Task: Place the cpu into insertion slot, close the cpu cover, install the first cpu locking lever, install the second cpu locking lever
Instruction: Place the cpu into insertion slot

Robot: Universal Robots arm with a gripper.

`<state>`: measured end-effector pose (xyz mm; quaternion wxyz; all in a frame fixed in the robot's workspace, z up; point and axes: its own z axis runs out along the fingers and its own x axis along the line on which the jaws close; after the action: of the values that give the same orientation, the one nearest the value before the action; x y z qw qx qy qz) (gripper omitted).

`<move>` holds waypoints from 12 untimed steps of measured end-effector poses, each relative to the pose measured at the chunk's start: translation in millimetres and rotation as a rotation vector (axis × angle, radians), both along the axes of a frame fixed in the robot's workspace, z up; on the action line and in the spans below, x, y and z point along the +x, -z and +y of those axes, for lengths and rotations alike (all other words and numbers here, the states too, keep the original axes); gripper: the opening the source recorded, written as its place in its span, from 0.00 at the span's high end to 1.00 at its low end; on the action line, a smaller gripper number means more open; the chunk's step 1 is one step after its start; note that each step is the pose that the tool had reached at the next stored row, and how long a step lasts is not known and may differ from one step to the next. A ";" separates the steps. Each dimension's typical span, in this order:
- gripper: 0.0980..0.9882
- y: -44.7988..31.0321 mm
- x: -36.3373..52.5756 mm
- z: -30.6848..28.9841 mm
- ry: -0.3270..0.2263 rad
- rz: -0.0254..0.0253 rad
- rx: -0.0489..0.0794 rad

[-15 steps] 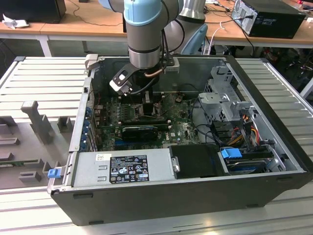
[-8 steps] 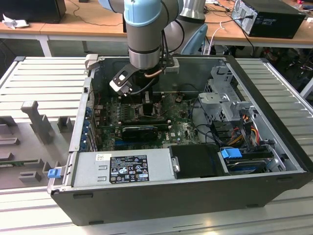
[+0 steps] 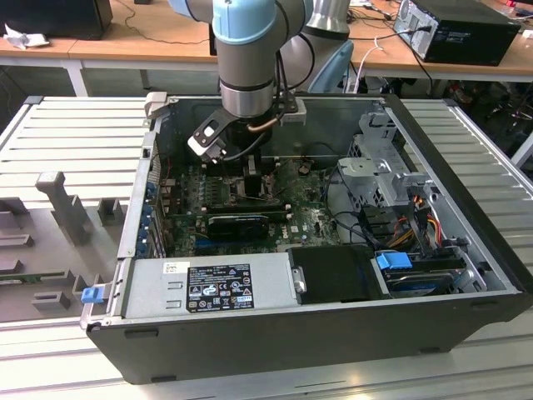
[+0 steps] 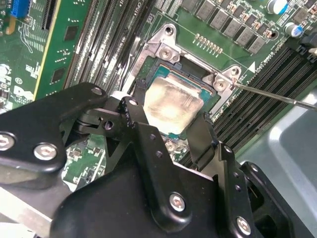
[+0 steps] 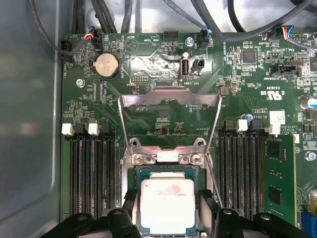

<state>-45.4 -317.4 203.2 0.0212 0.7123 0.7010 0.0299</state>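
Note:
The cpu (image 4: 171, 106) (image 5: 167, 206), a pale silver square chip, lies in the insertion slot (image 4: 194, 67) (image 5: 167, 171) on the green motherboard. My gripper (image 4: 168, 111) (image 5: 168, 201) (image 3: 250, 162) reaches down into the computer case. Its black fingers (image 4: 133, 106) stand open at two opposite sides of the chip. In the first wrist view the cpu cover (image 5: 169, 96), a dull metal frame, stands swung up and open behind the slot. A thin metal locking lever (image 4: 277, 94) sticks out sideways from a corner of the slot's frame.
The open computer case (image 3: 333, 333) lies on a slatted table. Memory slots (image 5: 89, 168) and a memory stick (image 5: 280, 173) flank the socket. A power supply (image 3: 216, 287), a drive cage (image 3: 383, 167) and loose cables (image 3: 416, 221) crowd the case.

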 end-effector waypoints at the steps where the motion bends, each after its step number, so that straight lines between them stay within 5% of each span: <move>1: 0.44 -0.8 0.0 0.0 0.000 0.0000 0.000; 9: 0.44 -10.0 0.0 0.0 0.000 0.0001 0.000; 12: 0.60 -12.5 0.1 0.0 0.000 0.0000 -0.002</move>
<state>-45.4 -317.5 215.7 0.0218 0.7123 0.7010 0.0293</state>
